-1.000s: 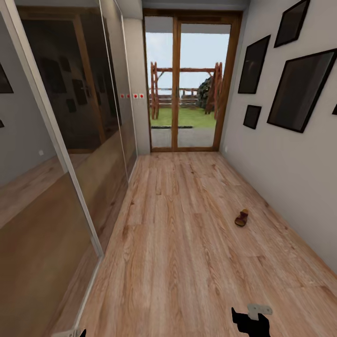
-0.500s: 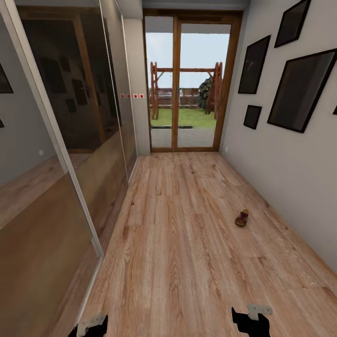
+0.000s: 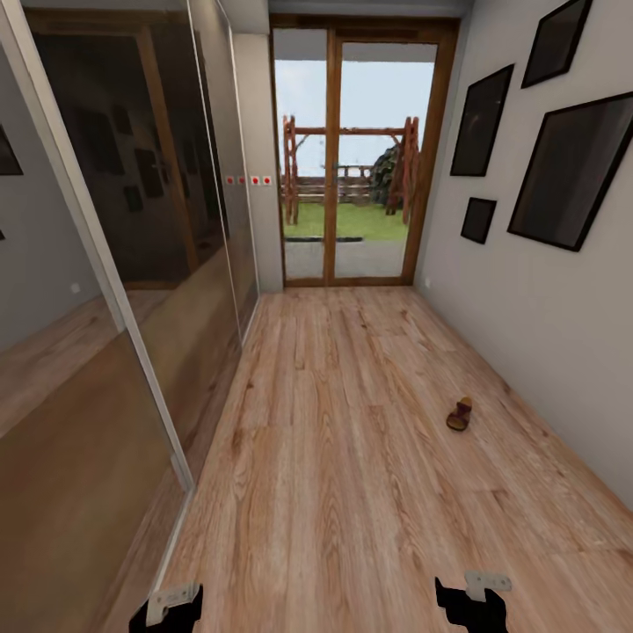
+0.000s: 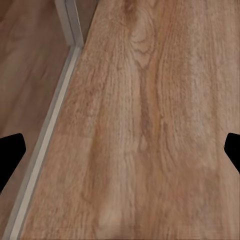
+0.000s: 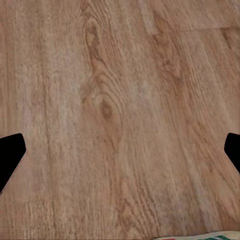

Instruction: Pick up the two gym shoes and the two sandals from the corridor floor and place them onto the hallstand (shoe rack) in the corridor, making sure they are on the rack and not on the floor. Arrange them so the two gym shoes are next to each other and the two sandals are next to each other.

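Both sets of jaws stand wide apart and empty, their black tips at opposite edges of each wrist view with bare planks between. In the head view the left gripper (image 3: 167, 608) and right gripper (image 3: 472, 600) hang low over the corridor floor (image 3: 334, 457), light brown wood-grain planks with dark knots. One sandal (image 3: 459, 414), small, flat and dark brown, lies alone on the floor well ahead of the right gripper, near the right wall (image 3: 527, 299), which carries black picture frames (image 3: 570, 171). Mirrored sliding doors (image 3: 105, 290) line the left side, and a wood-framed glass door (image 3: 352, 158) closes the far end, giving onto grass. The left wrist view adds the doors' pale floor track (image 4: 47, 135); the right wrist view catches a pale sliver with green and red marks (image 5: 200, 237) at its edge, too little to identify.
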